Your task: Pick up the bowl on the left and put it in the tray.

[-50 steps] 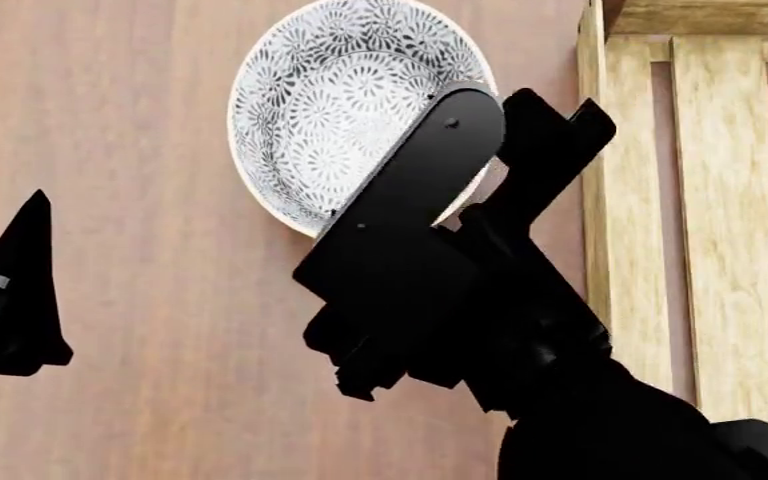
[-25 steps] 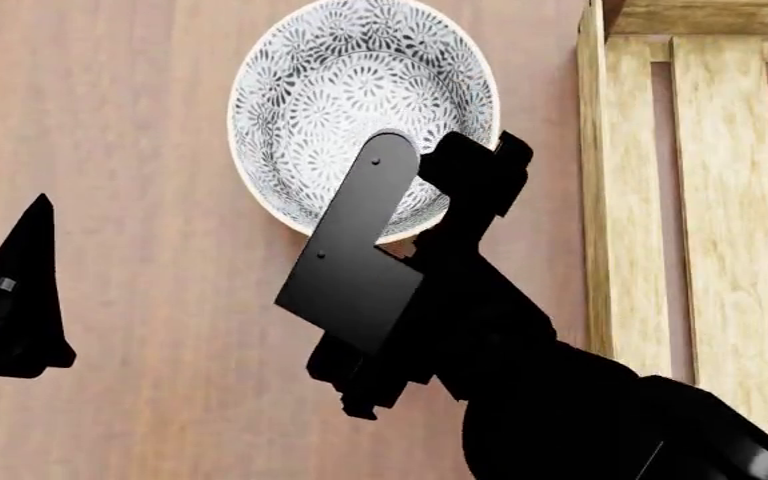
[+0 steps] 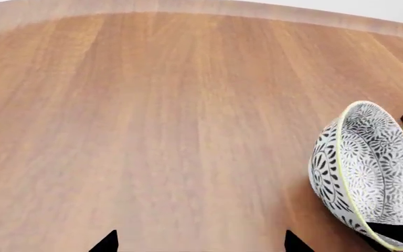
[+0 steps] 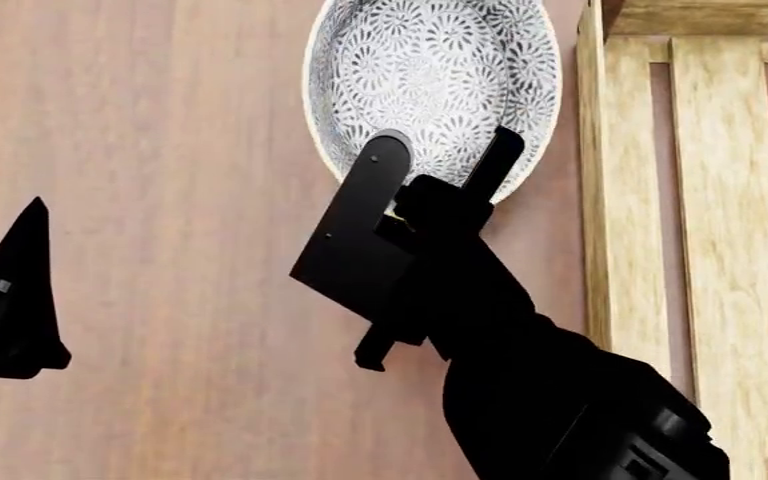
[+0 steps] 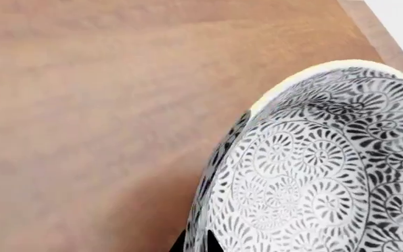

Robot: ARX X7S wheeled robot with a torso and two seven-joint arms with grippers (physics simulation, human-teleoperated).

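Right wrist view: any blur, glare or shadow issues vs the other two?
Right wrist view: bowl pattern sharp, wood soft-grained, faint shadow beside the bowl. Left wrist view: no glare, even light. Head view: right claw and arm are featureless black silhouettes over the bowl; tray evenly lit.

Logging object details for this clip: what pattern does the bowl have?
The bowl is white with a dense dark grey floral pattern inside and out, clearest in the right wrist view.

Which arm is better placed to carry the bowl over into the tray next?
Right. The right gripper is clamped on the near rim of the bowl, right beside the tray. The left gripper sits far off, over bare table.
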